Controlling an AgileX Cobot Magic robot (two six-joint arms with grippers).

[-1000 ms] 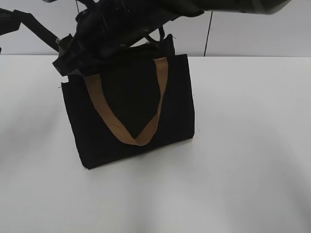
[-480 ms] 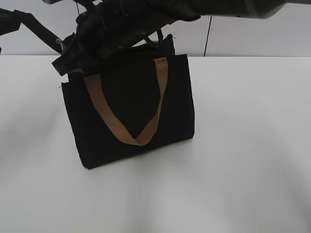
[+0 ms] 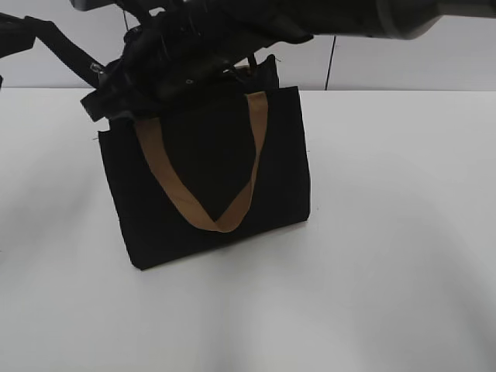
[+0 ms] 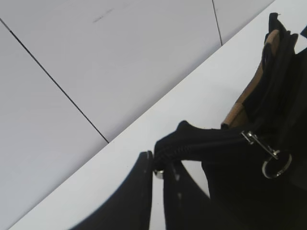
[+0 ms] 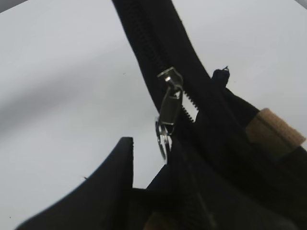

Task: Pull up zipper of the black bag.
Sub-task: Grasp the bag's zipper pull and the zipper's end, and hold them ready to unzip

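Close beside the right fingers (image 5: 120, 172) hangs the zipper (image 5: 169, 103) pull.

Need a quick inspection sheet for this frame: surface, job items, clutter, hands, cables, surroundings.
Surface: white table, bare where visible.
Job's things: black bag standing upright, tan strap hanging down its front; zipper with silver pull dangling.
Clutter: nothing seen.
Hands: left hand pinching a black tab at the bag's end, beside a small metal ring; right hand fingers straddle the pull's ring, and whether they grip it cannot be told. The right arm crowds over the bag's top in the exterior view.
Cables: nothing seen.
Surroundings: pale panelled wall with a dark vertical seam behind the table.
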